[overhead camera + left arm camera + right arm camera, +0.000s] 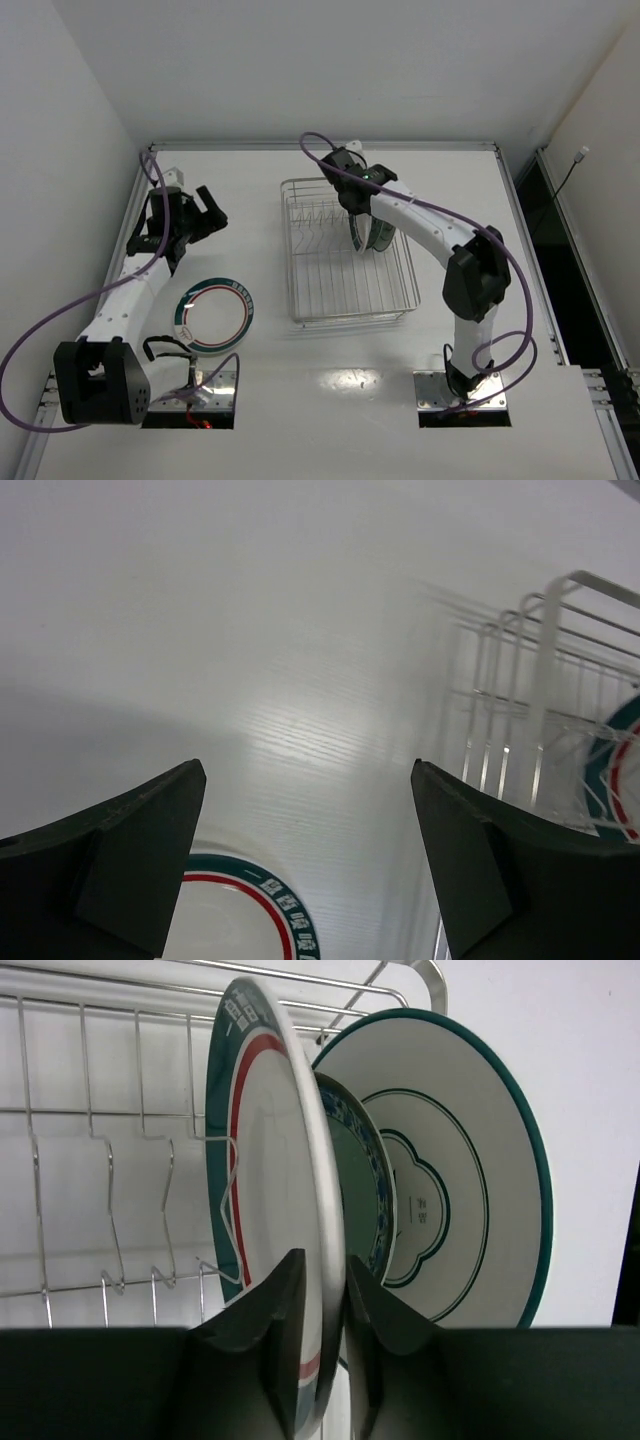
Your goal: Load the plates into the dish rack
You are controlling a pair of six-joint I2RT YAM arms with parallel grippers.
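A green-rimmed plate (213,315) lies flat on the table at the left; its edge shows in the left wrist view (235,915). My left gripper (210,212) is open and empty above the table behind this plate (305,765). The dish rack (330,290) stands at the centre. My right gripper (357,212) is shut on the rim of a second green-rimmed plate (265,1150), which stands on edge among the rack's prongs (105,1210). To its right stand the teal-blue patterned plate (362,1190) and the white plate with a dark motif (455,1180).
The rack's near wire wall (530,710) shows at the right of the left wrist view, close to the left gripper's right finger. The left half of the rack holds no plates. Raised table edges run along the left (135,200) and back.
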